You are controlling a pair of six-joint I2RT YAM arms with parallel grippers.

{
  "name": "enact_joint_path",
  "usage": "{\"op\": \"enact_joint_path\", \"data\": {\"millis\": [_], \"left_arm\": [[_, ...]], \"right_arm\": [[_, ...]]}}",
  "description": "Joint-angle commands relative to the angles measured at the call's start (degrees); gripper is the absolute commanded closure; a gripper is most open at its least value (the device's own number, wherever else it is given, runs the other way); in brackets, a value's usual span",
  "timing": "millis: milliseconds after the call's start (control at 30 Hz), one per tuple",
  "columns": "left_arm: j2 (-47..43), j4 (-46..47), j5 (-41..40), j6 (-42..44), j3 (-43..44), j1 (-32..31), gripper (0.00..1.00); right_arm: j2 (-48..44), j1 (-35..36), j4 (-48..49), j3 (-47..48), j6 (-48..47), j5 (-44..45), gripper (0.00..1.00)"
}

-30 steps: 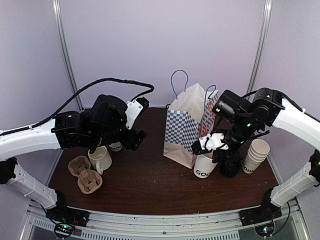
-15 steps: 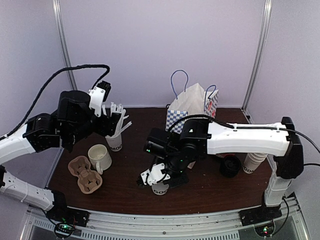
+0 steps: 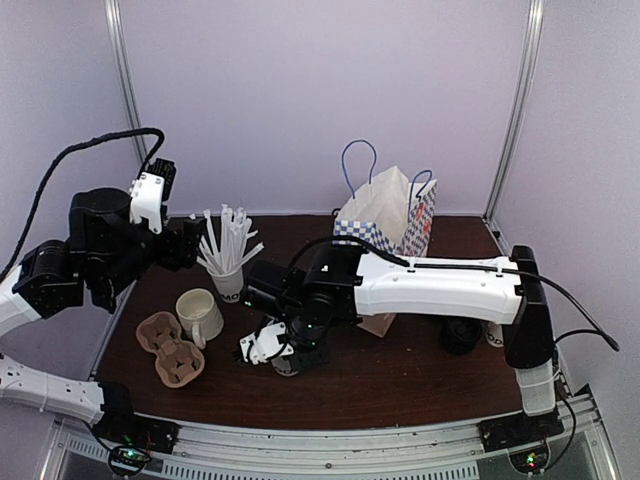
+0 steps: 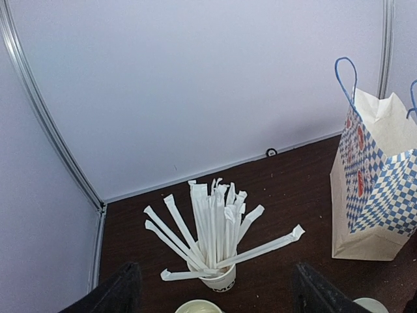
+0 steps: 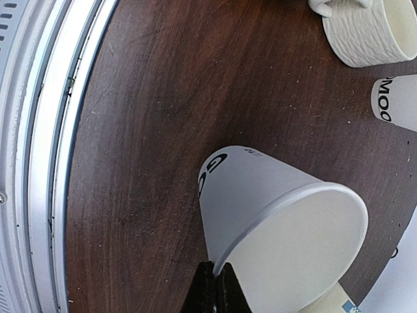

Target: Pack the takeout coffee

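Observation:
My right gripper (image 5: 215, 282) is shut on the rim of a white takeout coffee cup (image 5: 260, 195). The cup has black lettering near its base and no lid. It hangs tilted, just above the brown table. In the top view the right gripper (image 3: 276, 353) reaches across to the front left of centre, and the cup is mostly hidden under it. My left gripper (image 4: 217, 293) is open and empty, raised above the cup of straws (image 4: 218, 277). The left gripper (image 3: 186, 245) hangs at the left, behind the mug. The checkered paper bag (image 3: 385, 225) stands at the back centre.
A cream mug (image 3: 200, 315) and a brown cardboard cup carrier (image 3: 170, 352) sit at the front left. The straw cup (image 3: 228, 272) stands behind the mug. Black lids (image 3: 462, 336) lie at the right beside my right arm. A metal rail (image 5: 39, 163) runs along the near table edge.
My right arm has carried the cup from beside the bag leftwards to the front left of centre. My left arm has pulled back up and to the left, away from the mug.

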Motion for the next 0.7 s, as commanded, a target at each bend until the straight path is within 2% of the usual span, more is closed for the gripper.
{"op": "enact_joint_path", "data": {"millis": [0,467,667], "left_arm": [[0.40,2.36,-0.97,1.30,-0.37,0.15,0.18],[2.54,1.80,1.27,-0.27,-0.89,0.13,0.18],[2.91,1.73,1.95,-0.41,-0.74,0.18,0.18]], "right_arm": [[0.93,0.74,-2.20,0.70,0.74,1.83,1.00],[1.57,0.78,-3.08,-0.20,1.14,0.14,0.96],[1.99,0.80,-3.63,-0.27,1.32,-0.22,0.83]]}}
